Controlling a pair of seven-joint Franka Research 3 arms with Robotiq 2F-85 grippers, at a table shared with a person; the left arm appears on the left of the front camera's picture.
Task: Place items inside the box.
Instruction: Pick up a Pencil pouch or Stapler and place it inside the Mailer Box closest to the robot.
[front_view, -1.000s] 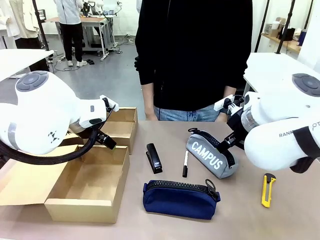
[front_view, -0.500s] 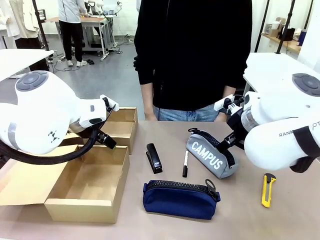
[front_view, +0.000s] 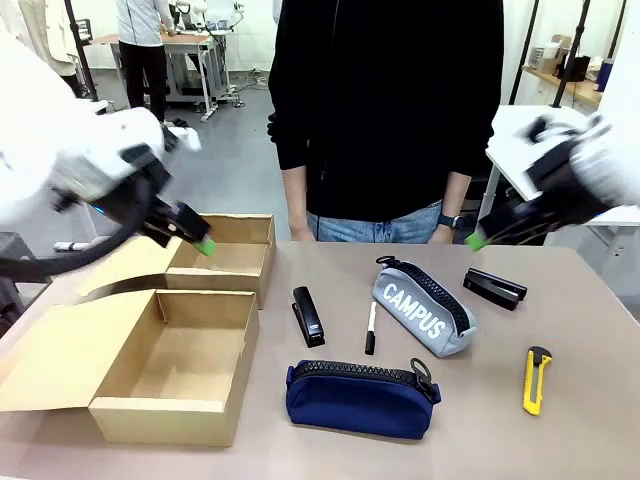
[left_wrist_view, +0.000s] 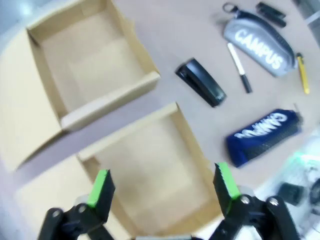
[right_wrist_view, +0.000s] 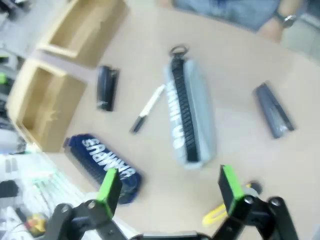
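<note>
White "CAMPUS" stands on the grey pouch (front_view: 424, 312); white print on the navy pouch (left_wrist_view: 263, 136) is blurred.

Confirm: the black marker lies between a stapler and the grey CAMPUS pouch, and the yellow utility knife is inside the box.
One error: the front view shows the yellow utility knife on the table, outside the box. The black marker does lie between a stapler and the grey CAMPUS pouch.

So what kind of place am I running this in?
Probably a robotics lab or workshop, not an office: an open grey floor, a workbench farther back with a person standing at it, and this table set up with a cardboard box and a black stapler.
</note>
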